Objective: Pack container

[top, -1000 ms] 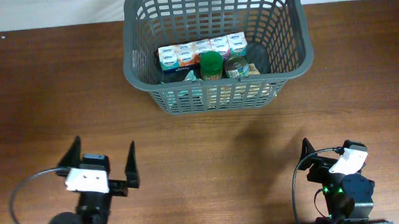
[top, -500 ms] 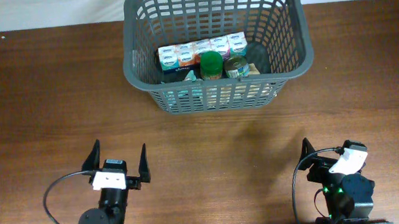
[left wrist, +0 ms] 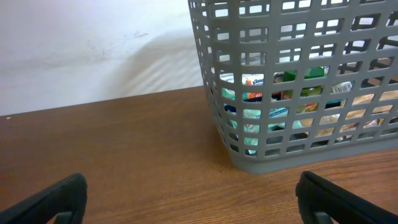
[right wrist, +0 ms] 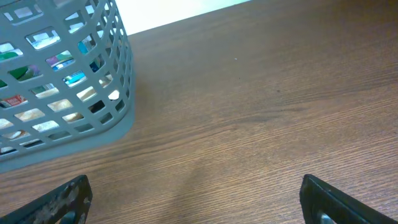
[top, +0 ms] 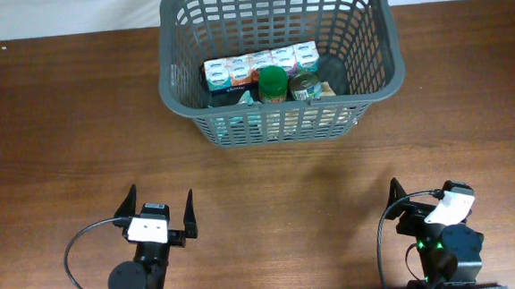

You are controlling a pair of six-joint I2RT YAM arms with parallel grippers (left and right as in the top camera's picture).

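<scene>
The basket (top: 285, 125) sits at the far middle of the worktop (top: 60, 130), long axis running left to right, with small cartons (top: 257, 66), a green-lidded jar (top: 273, 79) and a tin (top: 305, 85) inside. The left arm (top: 147, 236) has it ahead and to its right, the right arm (top: 443, 227) ahead and to its left, both well apart from it and neither clearly nearer. Both sets of jaws stand wide and hold nothing; with no loose item in view, the packing looks finished.
</scene>
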